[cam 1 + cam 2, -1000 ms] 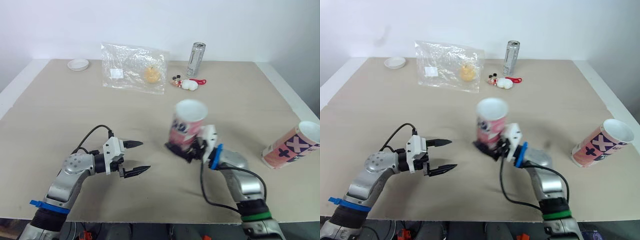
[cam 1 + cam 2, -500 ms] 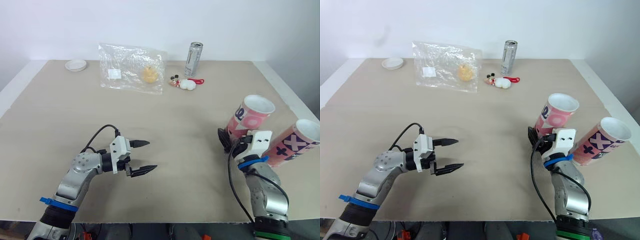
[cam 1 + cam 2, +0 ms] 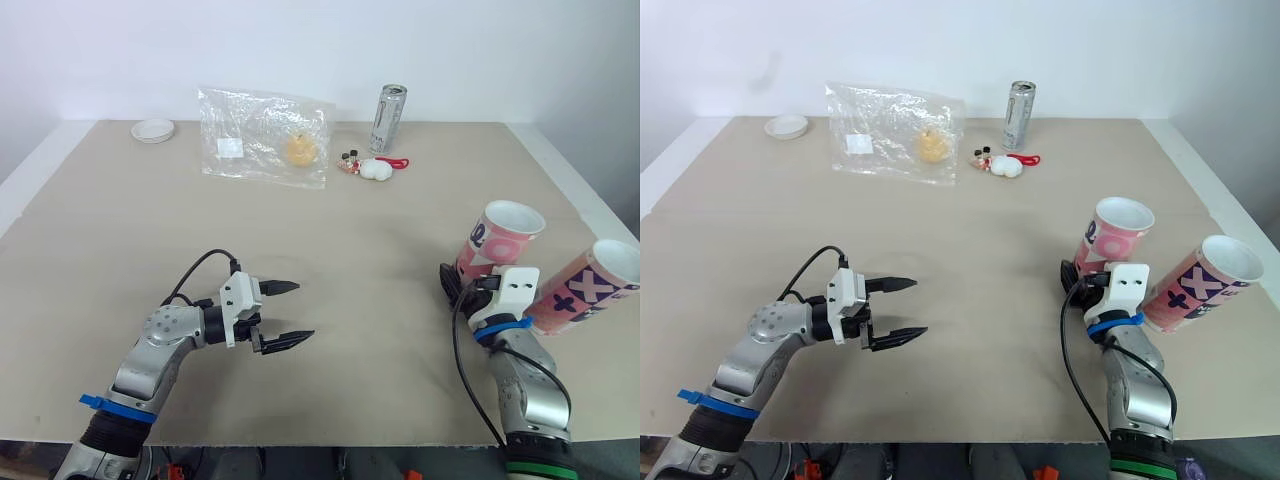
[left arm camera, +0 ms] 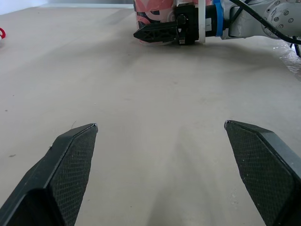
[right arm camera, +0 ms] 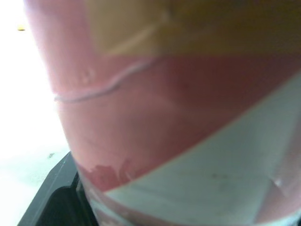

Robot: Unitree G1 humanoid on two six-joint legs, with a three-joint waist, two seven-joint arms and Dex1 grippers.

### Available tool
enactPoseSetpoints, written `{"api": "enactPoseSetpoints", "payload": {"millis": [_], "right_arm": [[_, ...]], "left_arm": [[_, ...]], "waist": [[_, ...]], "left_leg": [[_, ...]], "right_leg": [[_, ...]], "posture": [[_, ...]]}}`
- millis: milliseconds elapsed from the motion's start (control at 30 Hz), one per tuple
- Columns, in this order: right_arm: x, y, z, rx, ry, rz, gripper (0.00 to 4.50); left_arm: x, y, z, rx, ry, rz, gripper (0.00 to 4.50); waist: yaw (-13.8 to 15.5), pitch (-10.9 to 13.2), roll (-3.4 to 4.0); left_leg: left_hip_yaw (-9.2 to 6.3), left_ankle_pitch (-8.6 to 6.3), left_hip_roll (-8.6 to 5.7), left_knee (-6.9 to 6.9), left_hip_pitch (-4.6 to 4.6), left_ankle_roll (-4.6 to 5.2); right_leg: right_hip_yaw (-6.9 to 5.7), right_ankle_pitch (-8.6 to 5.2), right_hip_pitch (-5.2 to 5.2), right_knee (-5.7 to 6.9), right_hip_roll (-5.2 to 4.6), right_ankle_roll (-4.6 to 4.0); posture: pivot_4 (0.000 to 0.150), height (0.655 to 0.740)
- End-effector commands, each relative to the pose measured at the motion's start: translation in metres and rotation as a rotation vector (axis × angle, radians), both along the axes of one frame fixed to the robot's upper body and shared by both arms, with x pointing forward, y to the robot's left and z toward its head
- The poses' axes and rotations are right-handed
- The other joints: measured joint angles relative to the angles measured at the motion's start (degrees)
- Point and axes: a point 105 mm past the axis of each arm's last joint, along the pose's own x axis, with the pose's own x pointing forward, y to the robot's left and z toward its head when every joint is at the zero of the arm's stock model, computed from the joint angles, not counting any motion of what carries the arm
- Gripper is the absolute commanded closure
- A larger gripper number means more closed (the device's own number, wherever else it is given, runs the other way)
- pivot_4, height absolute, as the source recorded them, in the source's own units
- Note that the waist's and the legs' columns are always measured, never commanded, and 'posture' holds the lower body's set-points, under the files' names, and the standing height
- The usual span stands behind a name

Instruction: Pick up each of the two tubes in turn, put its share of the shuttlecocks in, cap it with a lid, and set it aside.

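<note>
A pink and white tube (image 3: 495,243) stands nearly upright, open end up, at the table's right side. My right gripper (image 3: 458,283) is shut on its base, and the tube wall (image 5: 178,117) sits close up in the right wrist view. A second pink tube (image 3: 590,285) stands upright just to its right, open end up. My left gripper (image 3: 285,313) hovers open and empty over bare table at the near left; its fingers (image 4: 70,160) spread wide, facing the held tube (image 4: 155,5). A clear bag (image 3: 265,135) at the back holds a yellowish shuttlecock.
A small white lid (image 3: 153,129) lies at the back left. A tall drink can (image 3: 390,118) stands at the back, with a small white toy on a red loop (image 3: 375,168) in front of it. The table's right edge runs close behind the second tube.
My right gripper carried the pink tube from the table's centre to the right, beside the other tube, then lowered it more upright. The left gripper stayed open, almost still.
</note>
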Motion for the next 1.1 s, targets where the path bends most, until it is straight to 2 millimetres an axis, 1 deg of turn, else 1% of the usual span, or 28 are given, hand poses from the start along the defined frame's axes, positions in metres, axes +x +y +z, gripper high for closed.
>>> {"api": "enactPoseSetpoints", "payload": {"millis": [33,167,400,533,667,900,1000,1100], "right_arm": [[-0.005,0.0,-0.001,0.019,0.007,0.016,0.03],[-0.006,0.002,0.0,-0.005,0.013,0.042,0.03],[-0.02,0.004,0.006,-0.03,0.025,0.092,0.03],[-0.031,0.003,0.008,-0.029,0.036,0.099,0.03],[-0.047,0.002,0.009,-0.045,0.055,0.115,0.03],[-0.072,0.003,0.004,-0.062,0.102,0.149,0.03],[-0.086,0.012,0.002,-0.103,0.117,0.233,0.03],[-0.102,0.028,0.006,-0.184,0.094,0.405,0.03]], "left_arm": [[0.001,0.0,0.007,-0.004,-0.028,-0.005,0.0],[0.002,0.001,0.007,0.0,-0.029,-0.006,0.0],[0.004,0.002,0.006,0.008,-0.031,-0.009,0.0],[0.005,0.002,0.005,0.012,-0.026,-0.012,0.0],[0.008,0.002,0.005,0.017,-0.027,-0.019,0.0],[0.013,0.001,0.002,0.03,-0.033,-0.033,0.0],[0.014,0.002,0.001,0.033,-0.036,-0.03,0.0],[0.017,0.006,0.0,0.031,-0.026,0.003,0.0]], "waist": [[0.0,0.0,0.0],[0.0,0.0,0.0],[0.0,0.0,0.0],[0.0,0.0,0.0],[0.2,0.0,0.01],[0.1,0.0,0.01],[0.1,0.0,0.01],[0.1,0.0,0.01]], "left_leg": [[0.0,0.0,0.0,0.0,0.0,0.0],[0.0,0.0,0.0,0.0,0.0,0.0],[-0.01,0.0,0.0,-0.01,0.0,0.0],[-0.01,0.0,0.0,-0.02,0.0,0.0],[-0.01,0.0,-0.01,-0.01,-0.01,0.0],[0.0,0.0,0.0,0.0,0.02,0.0],[0.0,0.0,0.0,-0.01,0.0,0.0],[0.01,-0.01,-0.02,0.0,0.0,0.0]], "right_leg": [[0.0,0.0,0.0,0.0,0.0,0.0],[0.0,-0.02,0.01,0.0,0.0,-0.05],[-0.01,-0.05,0.0,0.0,0.0,-0.03],[-0.01,-0.07,0.0,0.0,0.0,-0.05],[-0.01,-0.15,0.0,0.0,-0.02,-0.2],[0.0,-0.17,-0.01,0.0,-0.01,-0.24],[0.0,-0.19,-0.01,0.0,-0.02,-0.26],[0.0,-0.21,0.0,-0.01,-0.05,-0.24]], "posture": [[0.15,0.74],[0.15,0.74],[0.15,0.74],[0.15,0.74],[0.15,0.74],[0.15,0.74],[0.15,0.74],[0.15,0.74]]}}
